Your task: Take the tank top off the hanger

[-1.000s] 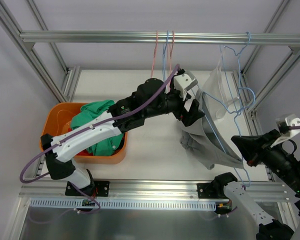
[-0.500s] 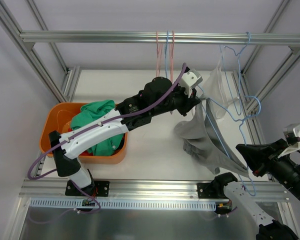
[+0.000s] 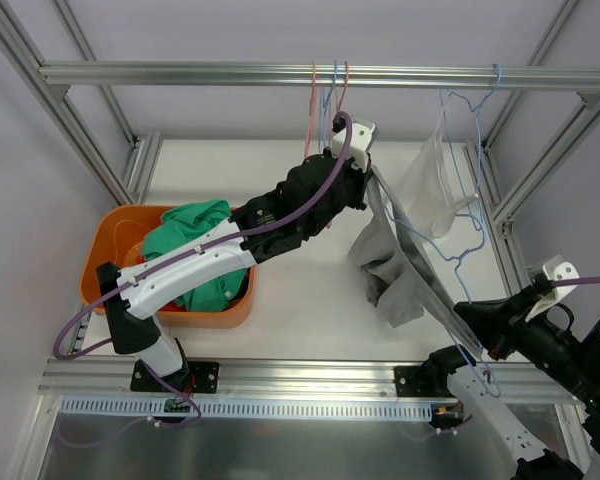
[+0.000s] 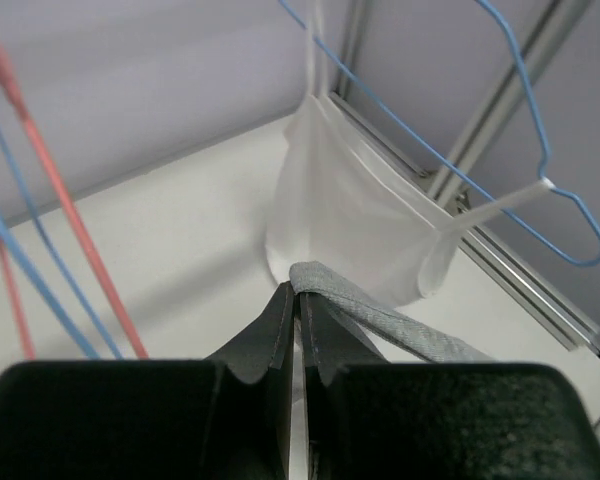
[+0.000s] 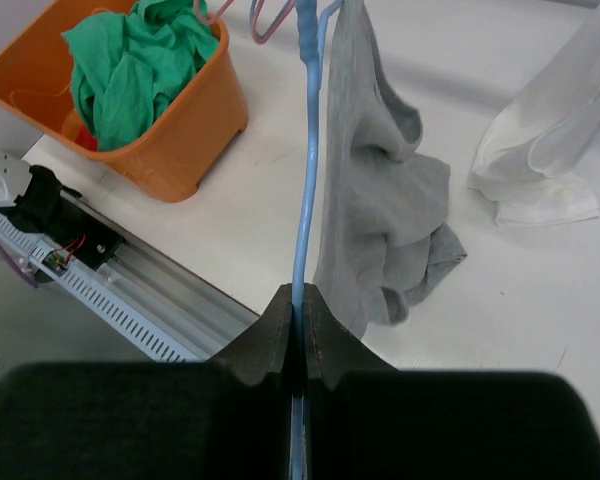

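Note:
The grey tank top (image 3: 385, 270) hangs bunched over the table from a blue wire hanger (image 3: 425, 270). My left gripper (image 3: 368, 182) is shut on its shoulder strap, which stretches taut down to the right. The left wrist view shows the jaws (image 4: 298, 288) closed on the folded grey strap (image 4: 380, 315). My right gripper (image 3: 467, 320) sits low at the right, shut on the hanger's wire. Seen from the right wrist, the blue hanger wire (image 5: 302, 200) runs straight up from the closed right gripper (image 5: 300, 295), with the grey tank top (image 5: 380, 200) draped beside it.
An orange bin (image 3: 230, 310) of green clothes (image 3: 185, 240) stands at the left. A white garment (image 3: 430, 180) hangs on another blue hanger from the overhead rail (image 3: 180, 73). Empty red and blue hangers (image 3: 325, 95) hang mid-rail. Frame posts stand on both sides.
My left gripper shut on the grey strap and pulled it a little toward the back and left. The right gripper carried the hanger down and slightly left, stretching the tank top between them.

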